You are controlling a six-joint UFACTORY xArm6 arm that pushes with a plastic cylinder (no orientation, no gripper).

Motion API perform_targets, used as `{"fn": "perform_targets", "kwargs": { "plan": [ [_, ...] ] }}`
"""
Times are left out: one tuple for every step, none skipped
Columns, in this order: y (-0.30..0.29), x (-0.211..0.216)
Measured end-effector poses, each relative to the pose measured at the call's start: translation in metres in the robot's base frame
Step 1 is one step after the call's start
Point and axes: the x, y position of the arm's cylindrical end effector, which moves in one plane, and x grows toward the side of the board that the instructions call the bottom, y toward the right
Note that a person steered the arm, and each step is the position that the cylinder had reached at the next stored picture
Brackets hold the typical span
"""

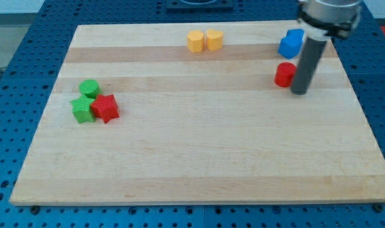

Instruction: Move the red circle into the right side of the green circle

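My tip touches the red circle — on its right side.

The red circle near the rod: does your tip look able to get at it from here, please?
Probably yes: my tip sits just to the view's right of the red circle, with nothing between them; the blue block lies clear above.

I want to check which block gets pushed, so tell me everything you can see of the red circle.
The red circle is a small, squat, round block, plain solid red with a matte look, lying flat on the wooden board near the view's upper right. My tip stands right against its right side, apparently touching it. The blue block sits just above it, with a small gap between them. The green circle lies far off at the view's left.
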Motion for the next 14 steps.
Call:
{"fn": "perform_targets", "kwargs": {
  "plan": [
    [0.051,-0.004],
    [0.056,-0.026],
    [0.028,-0.039],
    [0.0,-0.041],
    [-0.022,-0.035],
    [-0.043,-0.029],
    [-0.064,-0.022],
    [-0.085,-0.016],
    [-0.106,-0.011],
    [-0.127,-0.007],
    [-0.15,-0.004],
    [-0.15,-0.004],
    [-0.111,-0.008],
    [-0.104,-0.031]
  ]
}}
